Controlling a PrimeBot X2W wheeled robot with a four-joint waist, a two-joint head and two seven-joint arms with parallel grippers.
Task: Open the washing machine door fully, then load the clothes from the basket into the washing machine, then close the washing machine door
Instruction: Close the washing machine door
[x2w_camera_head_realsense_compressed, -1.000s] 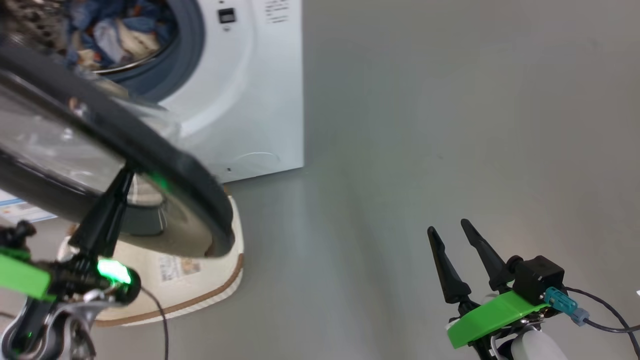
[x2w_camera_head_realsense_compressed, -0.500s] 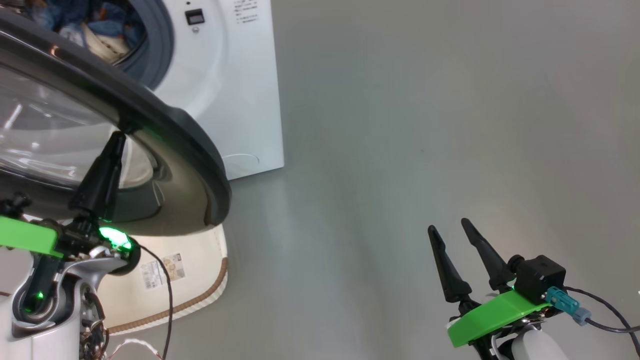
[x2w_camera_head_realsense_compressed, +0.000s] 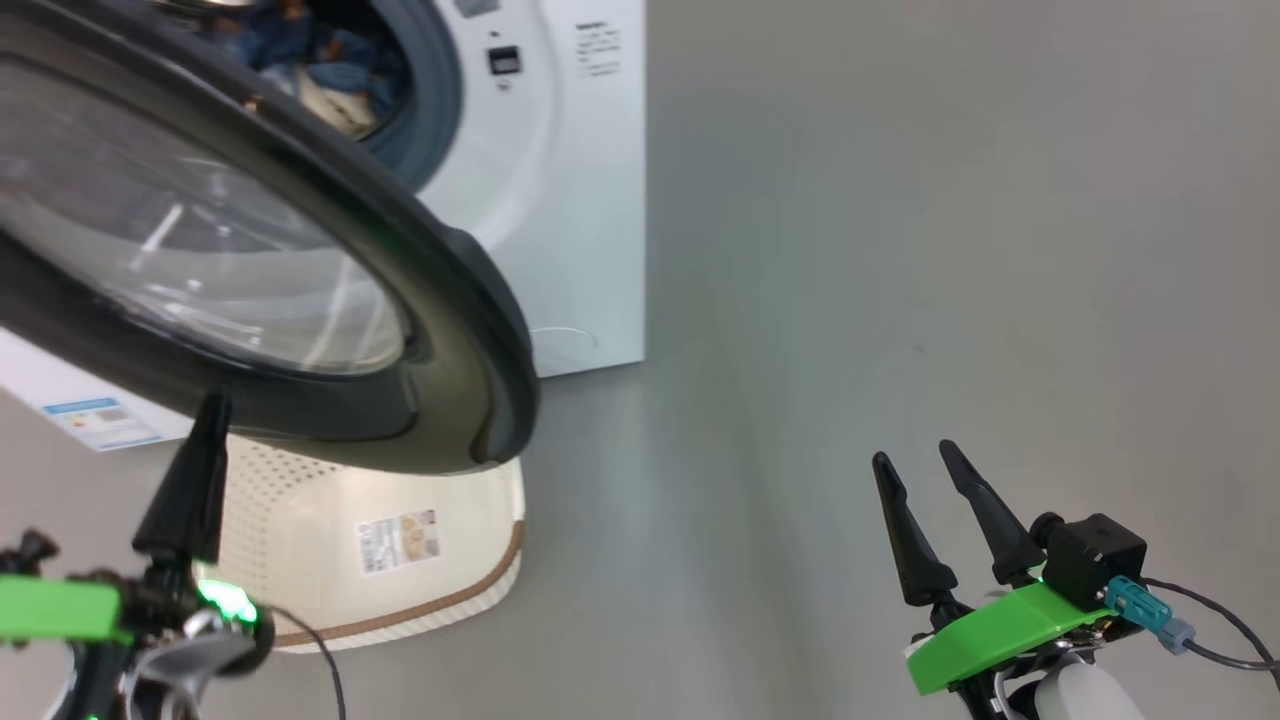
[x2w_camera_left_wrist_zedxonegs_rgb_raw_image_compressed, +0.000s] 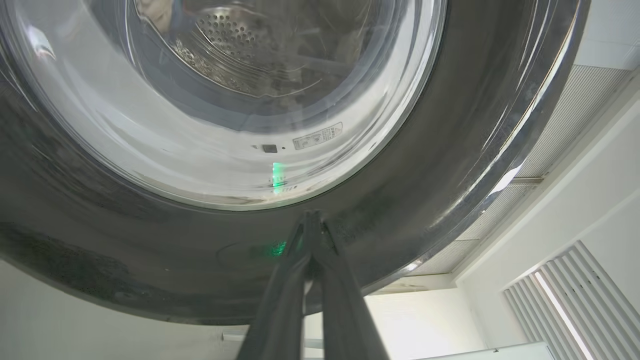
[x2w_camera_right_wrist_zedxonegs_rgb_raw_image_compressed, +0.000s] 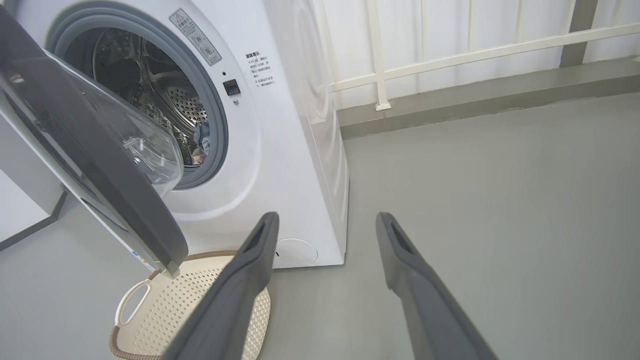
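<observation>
The washing machine (x2w_camera_head_realsense_compressed: 590, 250) (x2w_camera_right_wrist_zedxonegs_rgb_raw_image_compressed: 300, 150) stands with its door (x2w_camera_head_realsense_compressed: 470, 330) (x2w_camera_right_wrist_zedxonegs_rgb_raw_image_compressed: 100, 190) swung partway out over the cream basket (x2w_camera_head_realsense_compressed: 440, 560). My left gripper (x2w_camera_head_realsense_compressed: 212, 404) is shut with nothing in it. Its tips point up at the lower edge of the door's black rim (x2w_camera_left_wrist_zedxonegs_rgb_raw_image_compressed: 150, 260), and the left gripper (x2w_camera_left_wrist_zedxonegs_rgb_raw_image_compressed: 312, 216) looks pressed to the rim from the wrist. Blue clothes (x2w_camera_head_realsense_compressed: 300, 55) (x2w_camera_right_wrist_zedxonegs_rgb_raw_image_compressed: 201, 140) lie in the drum. The basket's floor (x2w_camera_right_wrist_zedxonegs_rgb_raw_image_compressed: 200, 305) shows bare. My right gripper (x2w_camera_head_realsense_compressed: 912, 452) (x2w_camera_right_wrist_zedxonegs_rgb_raw_image_compressed: 327, 216) hangs open over the floor, far right of the machine.
Grey floor (x2w_camera_head_realsense_compressed: 900, 250) stretches wide to the right of the machine. A white railing and wall (x2w_camera_right_wrist_zedxonegs_rgb_raw_image_compressed: 380, 75) stand behind it. A round flap (x2w_camera_right_wrist_zedxonegs_rgb_raw_image_compressed: 296, 251) sits low on the machine's front, and a blue label (x2w_camera_head_realsense_compressed: 95, 420) is on the panel below the door.
The head camera has swung, shifting the whole picture. My left gripper has shifted a little sideways and turned at the door's rim. The right arm has kept its pose.
</observation>
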